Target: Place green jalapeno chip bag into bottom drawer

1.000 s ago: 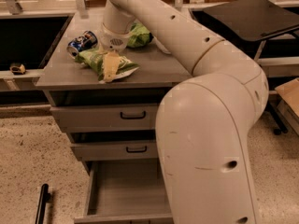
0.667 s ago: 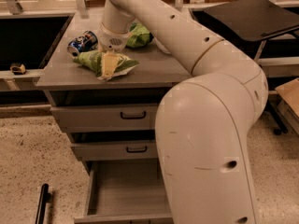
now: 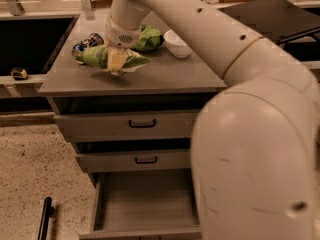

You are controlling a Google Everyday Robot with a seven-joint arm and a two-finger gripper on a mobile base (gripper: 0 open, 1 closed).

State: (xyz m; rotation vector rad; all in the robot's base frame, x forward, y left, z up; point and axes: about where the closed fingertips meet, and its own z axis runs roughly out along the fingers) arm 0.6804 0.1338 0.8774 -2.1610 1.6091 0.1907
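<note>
The green jalapeno chip bag (image 3: 93, 55) is long and pale green, and hangs a little above the grey counter top (image 3: 165, 74), with its shadow on the counter under it. My gripper (image 3: 117, 64) comes down from the arm at the counter's back left and is shut on the middle of the bag. The bottom drawer (image 3: 145, 201) stands pulled open below, with a plain flat grey inside and nothing in it. My arm's big white body hides the drawer's right part.
A brighter green bag (image 3: 148, 36), a white bowl (image 3: 177, 43) and a soda can (image 3: 86, 42) sit at the back of the counter. The top drawer (image 3: 142, 124) and middle drawer (image 3: 146, 160) are closed. A black bar (image 3: 45, 219) lies on the floor at left.
The gripper has risen with the chip bag, which was lying on the counter and now hangs just above it.
</note>
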